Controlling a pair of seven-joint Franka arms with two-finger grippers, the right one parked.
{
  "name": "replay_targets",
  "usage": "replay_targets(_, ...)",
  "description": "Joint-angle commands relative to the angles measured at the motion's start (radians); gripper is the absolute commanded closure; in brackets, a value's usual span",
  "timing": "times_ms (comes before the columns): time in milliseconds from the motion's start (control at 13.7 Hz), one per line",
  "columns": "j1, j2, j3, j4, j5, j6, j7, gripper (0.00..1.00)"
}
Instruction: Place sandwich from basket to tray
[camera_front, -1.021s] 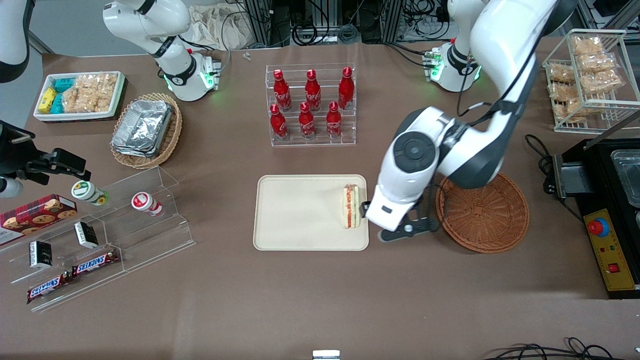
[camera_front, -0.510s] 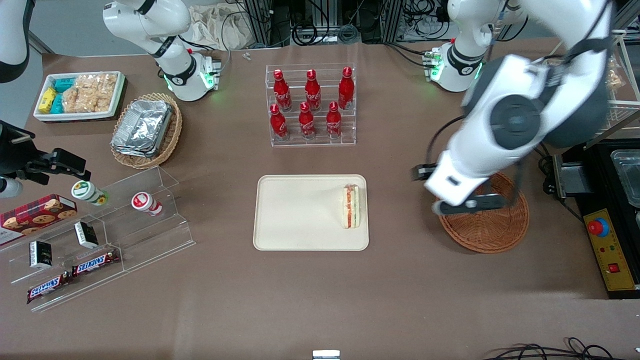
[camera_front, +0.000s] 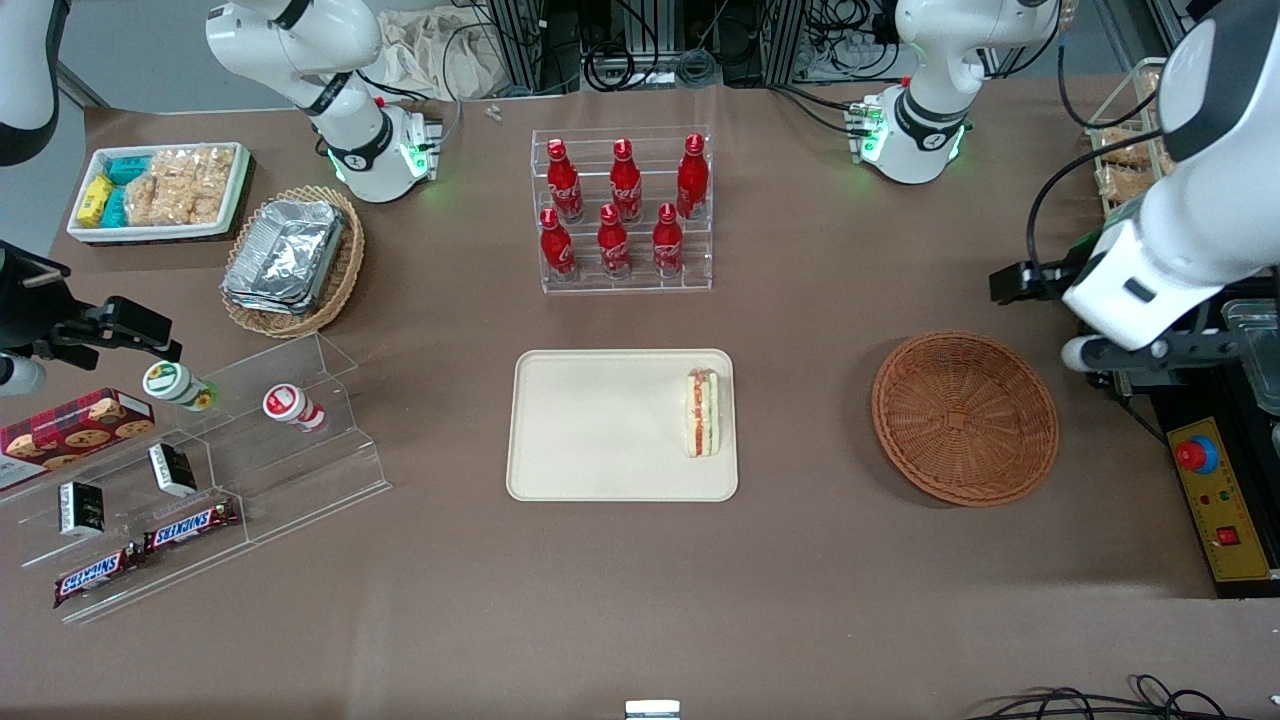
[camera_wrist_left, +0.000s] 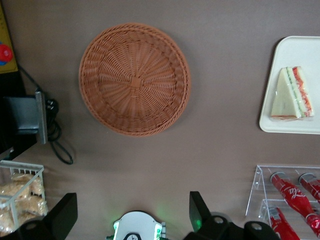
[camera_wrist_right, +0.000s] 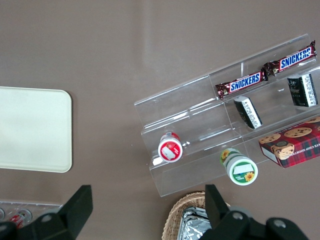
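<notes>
We are seeing the sandwich (camera_front: 703, 413) lying on the tray (camera_front: 600, 425) — the basket (camera_front: 964, 417) is sitting empty. Our end effector (camera_wrist_left: 129, 216) is hovering released, high above the counter (camera_front: 640, 590) — transfer judged complete.

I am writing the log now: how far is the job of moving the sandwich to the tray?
It looks done. The sandwich lies on the tray, at the edge nearest the basket, which holds nothing. The claw is open, holds nothing, and hangs high toward the working arm's end of the table. Nothing visible is left.

The claw (camera_wrist_left: 131, 220), fingers spread, has swung away past the basket (camera_front: 964, 417).
</notes>
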Motion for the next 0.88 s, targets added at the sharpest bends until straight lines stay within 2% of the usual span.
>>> replay_targets(0,0.005,-0.116,0.046,-0.119,-0.035,0.007,0.084,0.00)
replay_targets(292,0.005,-0.127,0.083,-0.124,-0.034,0.039,0.089,0.00)
replay_targets(510,-0.001,-0.159,0.126,-0.150,-0.038,0.040,0.170,0.00)
replay_targets(802,-0.009,-0.149,0.123,-0.129,-0.021,0.031,0.161,0.00)
